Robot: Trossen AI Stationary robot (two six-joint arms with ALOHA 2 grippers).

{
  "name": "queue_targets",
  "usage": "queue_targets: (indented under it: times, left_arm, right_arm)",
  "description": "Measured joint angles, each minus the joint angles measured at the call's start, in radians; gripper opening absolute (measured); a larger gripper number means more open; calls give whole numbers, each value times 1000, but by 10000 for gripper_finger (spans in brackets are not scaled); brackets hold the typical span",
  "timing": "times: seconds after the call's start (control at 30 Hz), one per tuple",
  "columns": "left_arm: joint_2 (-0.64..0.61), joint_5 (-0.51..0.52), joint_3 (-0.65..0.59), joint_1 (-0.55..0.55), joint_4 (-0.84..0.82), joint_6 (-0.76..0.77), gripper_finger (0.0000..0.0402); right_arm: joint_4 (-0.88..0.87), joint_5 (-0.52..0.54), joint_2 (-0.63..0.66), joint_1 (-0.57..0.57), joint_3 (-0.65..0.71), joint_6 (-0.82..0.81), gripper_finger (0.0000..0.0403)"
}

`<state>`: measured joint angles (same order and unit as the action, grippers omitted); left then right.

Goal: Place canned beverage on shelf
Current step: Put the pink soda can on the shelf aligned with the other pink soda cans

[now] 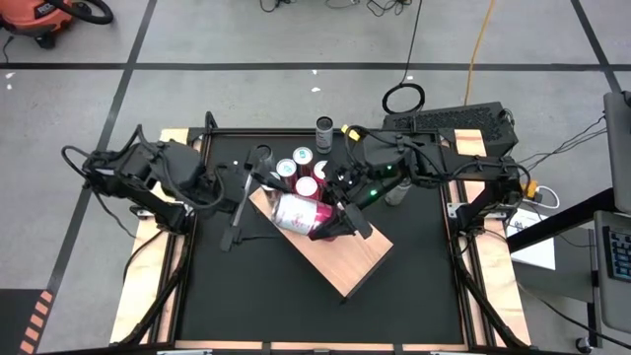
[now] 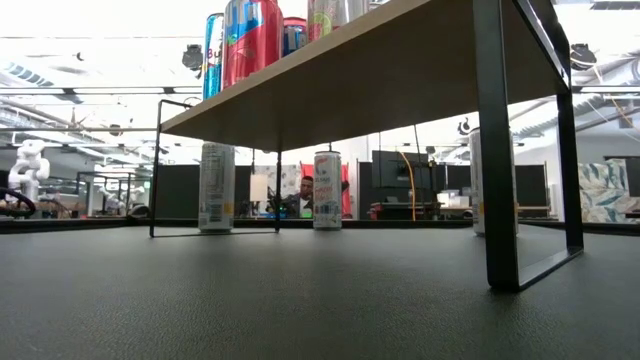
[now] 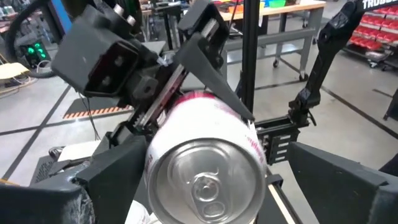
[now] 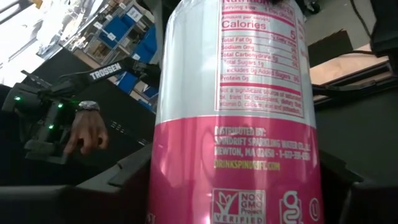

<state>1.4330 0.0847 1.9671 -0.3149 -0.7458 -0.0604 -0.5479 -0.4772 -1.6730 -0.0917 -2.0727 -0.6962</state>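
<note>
Can: pink/white, on its side over the shelf, near its left end | R gripper: fingers clamped on can | L gripper: left of shelf, fingers apart, holding nothing | other cans upright on shelf's far end

The shelf, a pale slab on black metal legs, spans the upper frame with several cans standing on top (labels partly cut off), while three upright cans stand on the table beneath it.
</note>
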Motion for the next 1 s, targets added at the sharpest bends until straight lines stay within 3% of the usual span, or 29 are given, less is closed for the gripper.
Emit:
queue_targets:
  times: [0.43,0.8,1.0]
  left_arm:
    - [26,26,-2,0,4,2,390]
    - [31,28,-2,7,-5,51,305]
    - [31,24,-1,7,-11,63,288]
  right_arm:
    - [4,2,0,1,0,1,274]
    - [-1,-4,-10,0,0,11,274]
    - [1,32,-11,-1,0,10,283]
